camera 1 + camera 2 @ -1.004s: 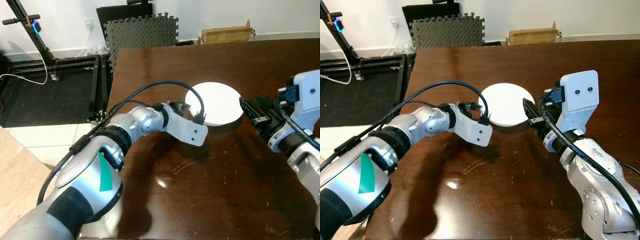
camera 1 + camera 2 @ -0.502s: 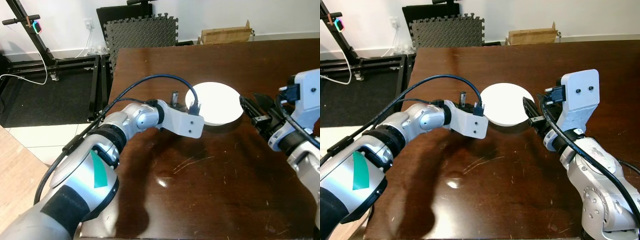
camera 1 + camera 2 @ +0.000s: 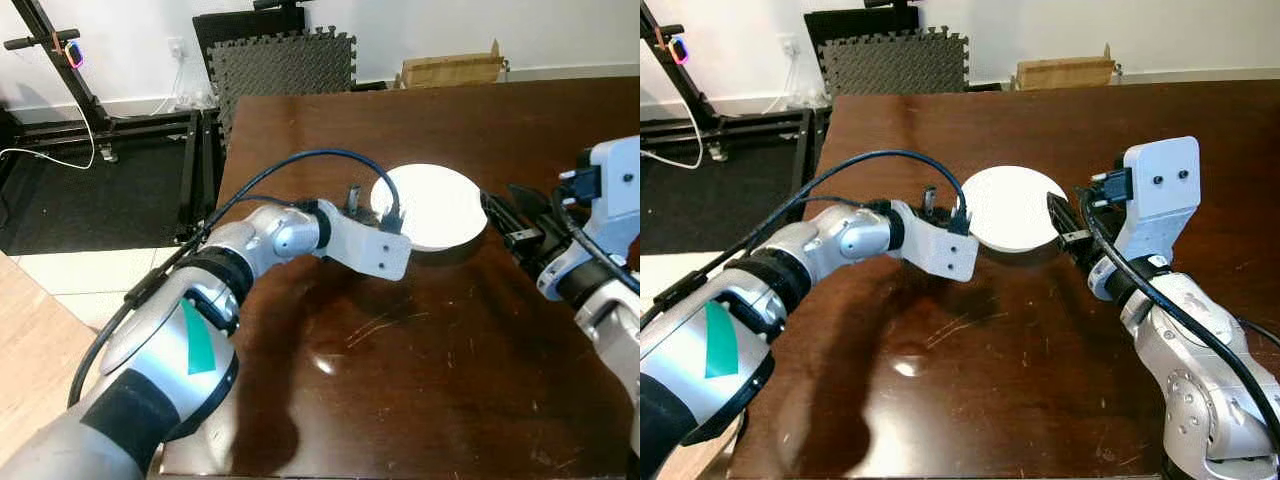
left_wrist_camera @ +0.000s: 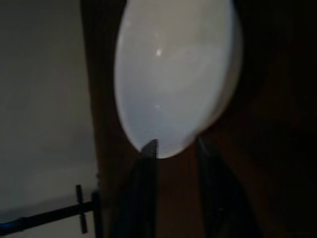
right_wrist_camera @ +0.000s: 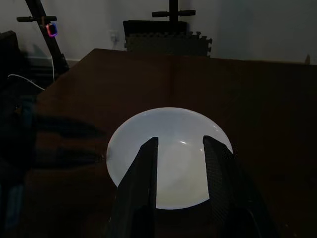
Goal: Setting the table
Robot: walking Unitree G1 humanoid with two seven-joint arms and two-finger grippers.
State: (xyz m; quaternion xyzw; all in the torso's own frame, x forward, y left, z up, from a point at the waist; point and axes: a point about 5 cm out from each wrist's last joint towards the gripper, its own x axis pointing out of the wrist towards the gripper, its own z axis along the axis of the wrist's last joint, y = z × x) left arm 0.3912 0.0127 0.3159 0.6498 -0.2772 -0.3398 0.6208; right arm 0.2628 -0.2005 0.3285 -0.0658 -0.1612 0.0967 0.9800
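A round white bowl [image 3: 428, 205] lies flat on the dark brown table [image 3: 420, 340]. My left gripper [image 3: 356, 202] sits low at the bowl's left rim. In the left wrist view its two black fingers [image 4: 144, 193] stand apart, and the bowl [image 4: 173, 74] edge lies just at their tips. My right gripper [image 3: 497, 215] is at the bowl's right rim, pointing toward it. In the right wrist view its open fingers [image 5: 139, 193] frame the bowl [image 5: 168, 158]. Neither gripper holds anything.
The table's left edge [image 3: 222, 190] drops to tiled floor. Behind the table are grey foam mats [image 3: 285, 62], a cardboard box [image 3: 450, 68] and a black stand [image 3: 90, 110] with cables. The near half of the table is bare wood.
My left wrist has turned a little, and its fingers are still at the bowl's left rim. The right arm and the bowl have hardly moved.
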